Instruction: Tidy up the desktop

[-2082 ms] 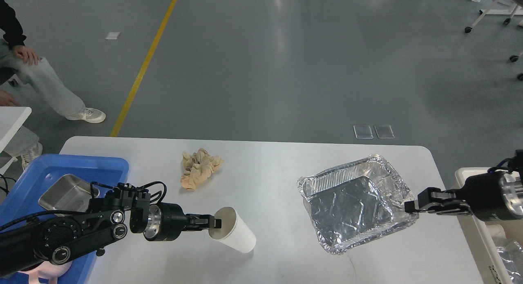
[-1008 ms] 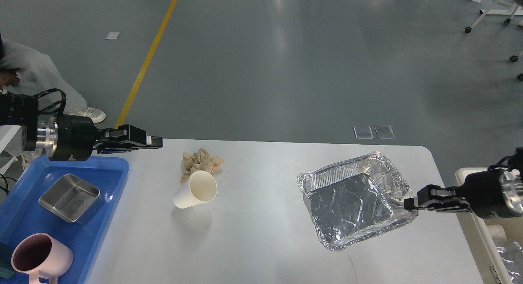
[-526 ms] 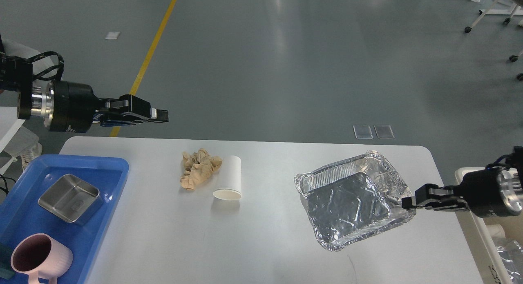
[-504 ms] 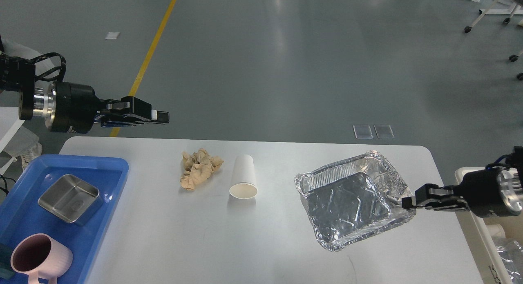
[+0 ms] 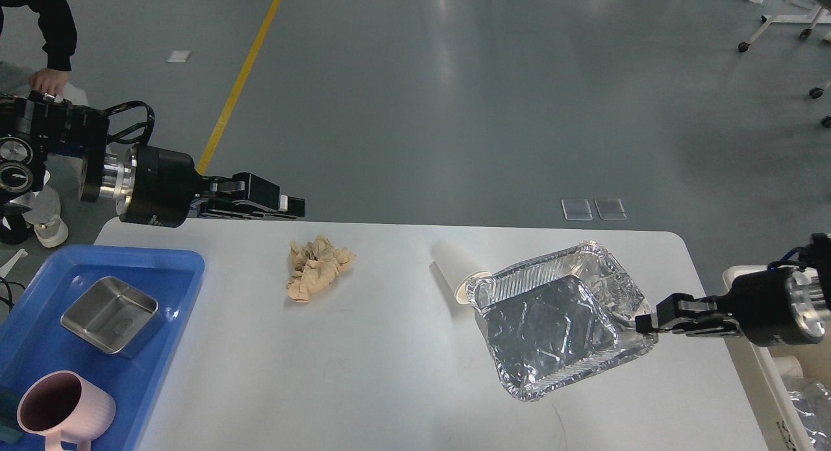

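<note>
The white desktop (image 5: 389, 353) holds a crumpled brown paper (image 5: 318, 267), a white paper cup (image 5: 453, 272) and a crinkled foil tray (image 5: 552, 321). The cup lies on its side with its mouth against the foil tray's left corner. My right gripper (image 5: 644, 324) is shut on the foil tray's right rim, near the table's right edge. My left gripper (image 5: 295, 207) hangs in the air above the table's far edge, left of the brown paper and holding nothing. It is seen side-on, so its two fingers overlap.
A blue tray (image 5: 175, 269) on the left holds a steel pan (image 5: 110, 315) and a pink mug (image 5: 62, 409). A white bin (image 5: 756, 373) stands past the table's right edge. A person (image 5: 49, 29) sits at the far left.
The paper cup left my left gripper and rolled right across the table to the foil tray. My left arm rose from the cup, then moved right. The foil tray shifted slightly.
</note>
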Tool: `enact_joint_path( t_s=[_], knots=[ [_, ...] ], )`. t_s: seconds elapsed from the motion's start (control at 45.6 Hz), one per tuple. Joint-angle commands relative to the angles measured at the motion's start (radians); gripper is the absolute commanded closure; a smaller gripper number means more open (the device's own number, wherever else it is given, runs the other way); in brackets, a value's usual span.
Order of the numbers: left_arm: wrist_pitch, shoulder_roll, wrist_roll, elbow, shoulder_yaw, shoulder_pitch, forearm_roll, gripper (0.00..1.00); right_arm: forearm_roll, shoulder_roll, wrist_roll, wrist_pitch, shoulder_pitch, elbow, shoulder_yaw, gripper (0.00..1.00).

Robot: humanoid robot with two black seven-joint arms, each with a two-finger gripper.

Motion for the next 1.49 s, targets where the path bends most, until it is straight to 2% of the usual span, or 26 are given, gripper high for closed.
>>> enact_joint_path(
  t_s=[0.0,0.241,0.373,0.614,1.052,1.468],
  knots=[
    [0.001,0.016,-0.002,0.01,-0.004,-0.005,-0.084,0.53,0.0,0.001,0.0,0.0,0.001,0.0,0.0,1.0],
    [0.007,0.111,-0.002,0.045,-0.021,-0.005,-0.315,0.37,0.0,0.003,-0.001,0.0,0.001,0.0,0.003,1.0],
    [0.005,0.195,-0.005,0.045,-0.022,0.007,-0.358,0.24,0.0,0.003,-0.001,0.0,0.001,0.0,0.005,1.0],
    [0.005,0.289,-0.011,0.045,-0.036,0.007,-0.39,0.22,0.0,0.006,0.0,0.0,0.003,0.0,0.008,1.0],
    [-0.002,0.49,-0.014,0.116,-0.044,0.006,-0.756,0.04,0.0,0.007,-0.001,0.0,0.003,0.0,0.012,1.0],
    [-0.002,0.606,-0.026,0.172,-0.031,0.009,-0.889,0.03,0.002,0.012,0.0,0.005,0.003,0.0,0.012,1.0]
  ],
)
